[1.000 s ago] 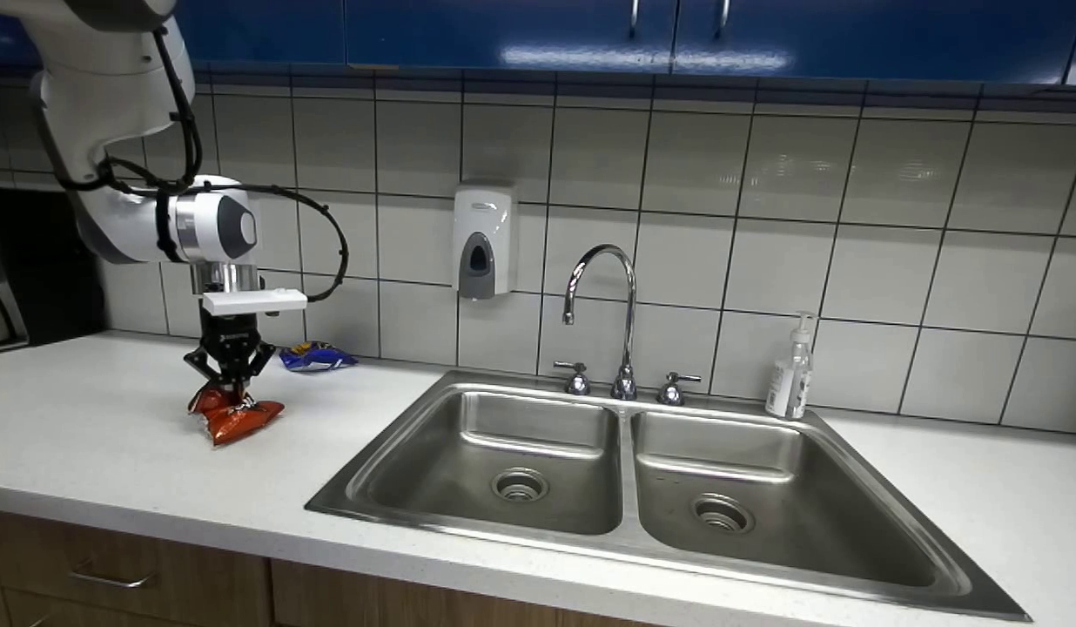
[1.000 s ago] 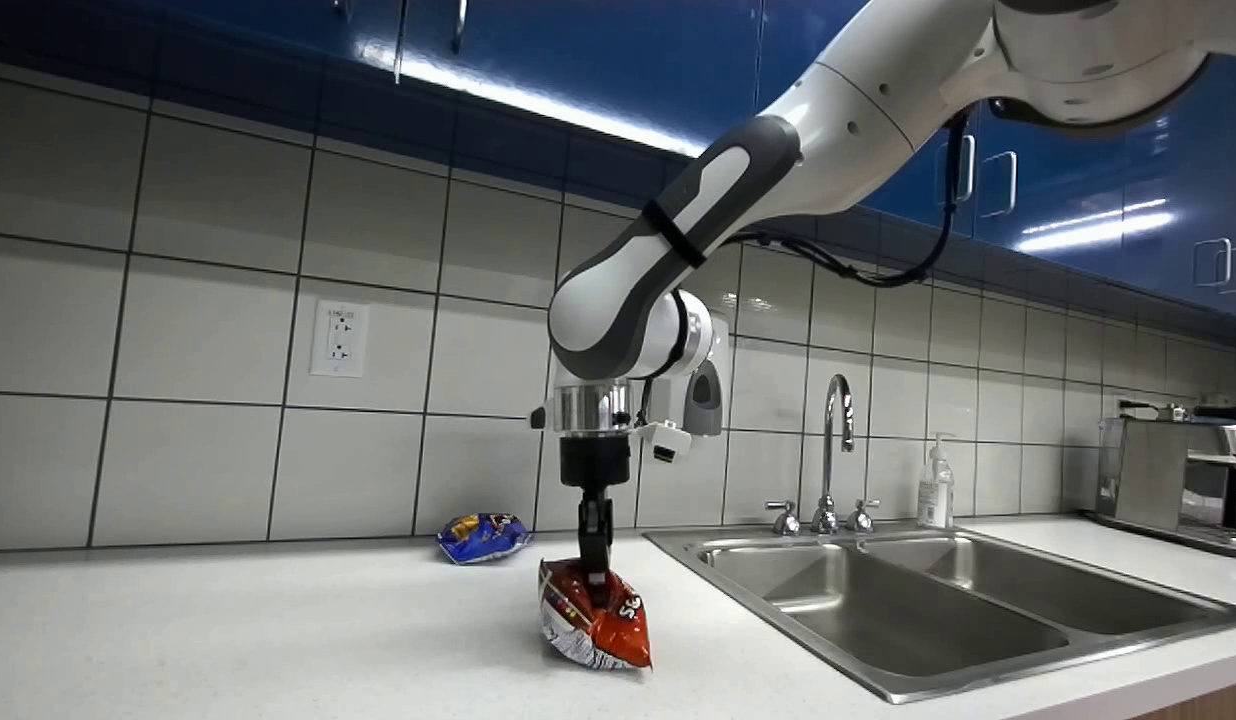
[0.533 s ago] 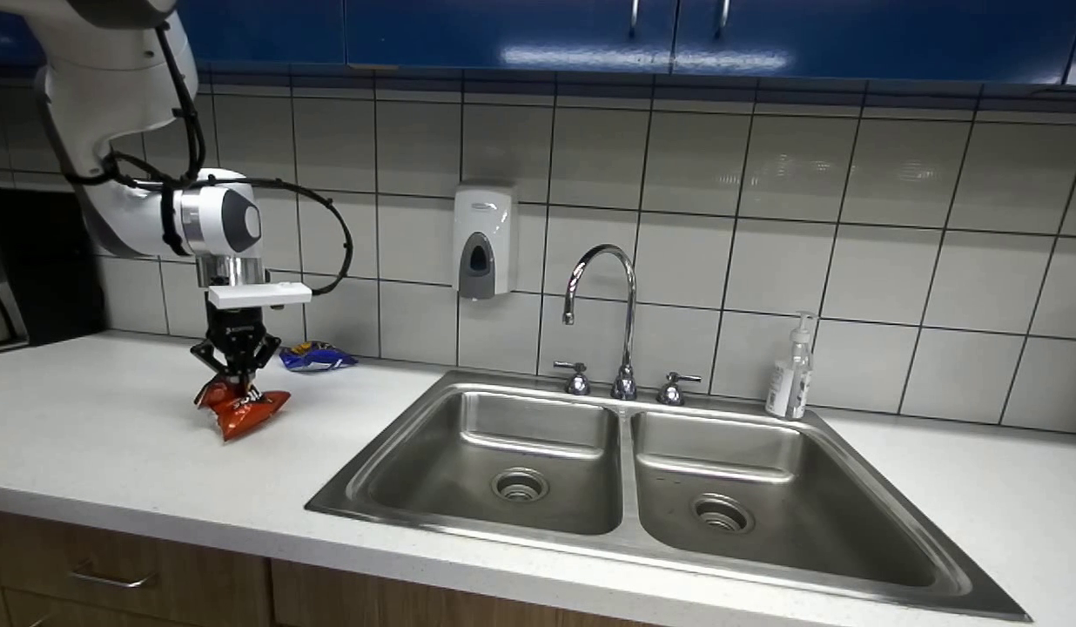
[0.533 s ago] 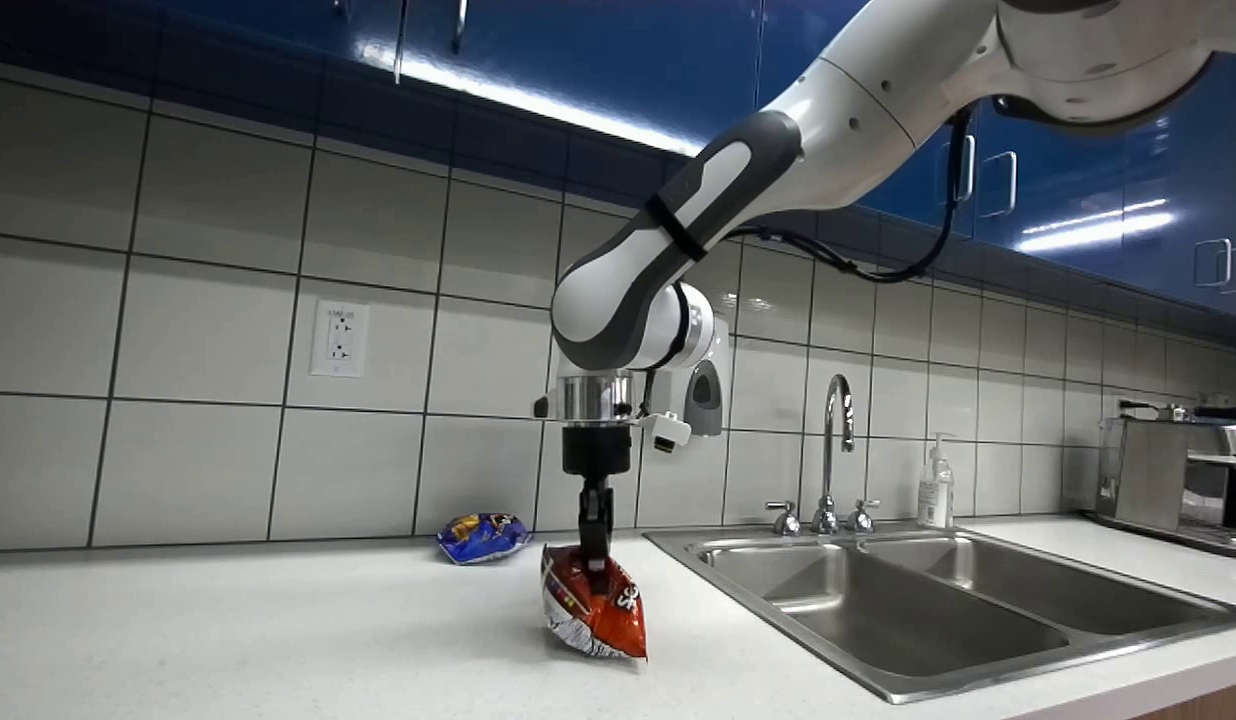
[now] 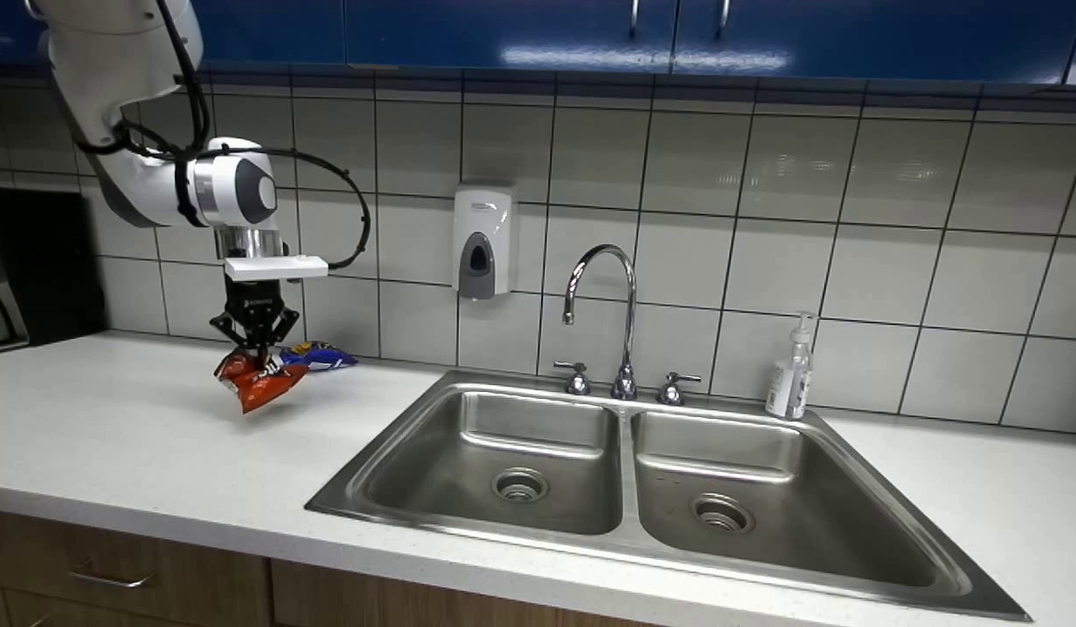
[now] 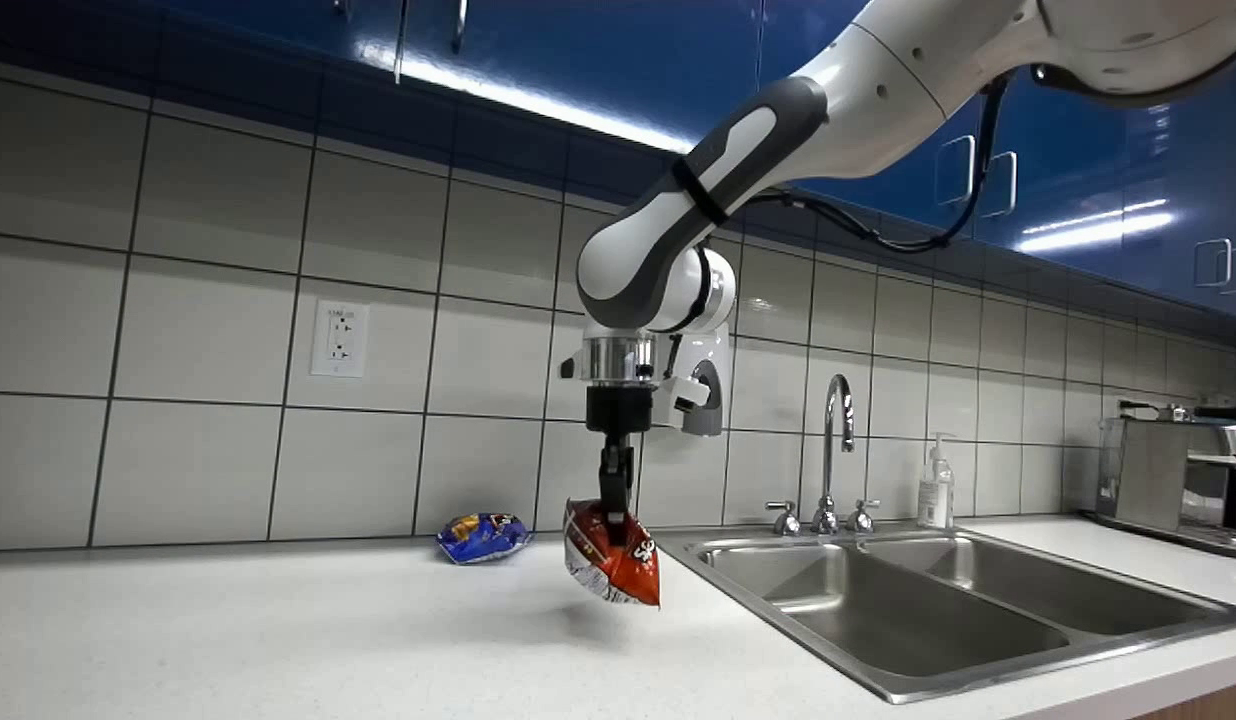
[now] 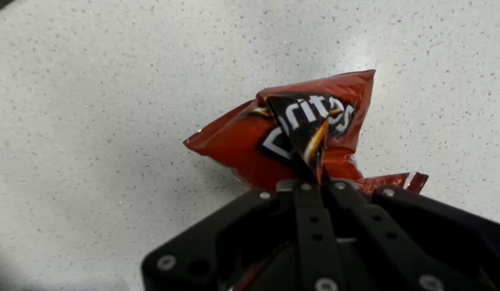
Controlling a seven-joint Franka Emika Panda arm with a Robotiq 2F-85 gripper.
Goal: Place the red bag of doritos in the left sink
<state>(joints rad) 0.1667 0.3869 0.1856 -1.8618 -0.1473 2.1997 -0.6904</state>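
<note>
The red bag of doritos (image 5: 264,387) is crumpled and hangs from my gripper (image 5: 258,355), above the white counter to the left of the sink. In an exterior view the bag (image 6: 628,572) also shows lifted, with a shadow under it and my gripper (image 6: 615,525) pointing straight down. In the wrist view the fingers (image 7: 320,184) are shut on a pinched fold of the bag (image 7: 242,147), with white lettering on black facing up. The left sink (image 5: 442,470) is the left steel basin with a round drain. It also shows in an exterior view (image 6: 878,615).
A small blue bag (image 5: 325,357) lies by the tiled wall, behind the red bag. The faucet (image 5: 629,322) stands behind the sink divider. The right basin (image 5: 808,522) adjoins on the right. A soap bottle (image 5: 790,374) stands at the back right; a dispenser (image 5: 484,239) hangs on the wall.
My gripper has risen with the red bag in it, lifting the bag off the counter. It has also moved slightly right, toward the sink, in both exterior views. The blue bag has not moved.
</note>
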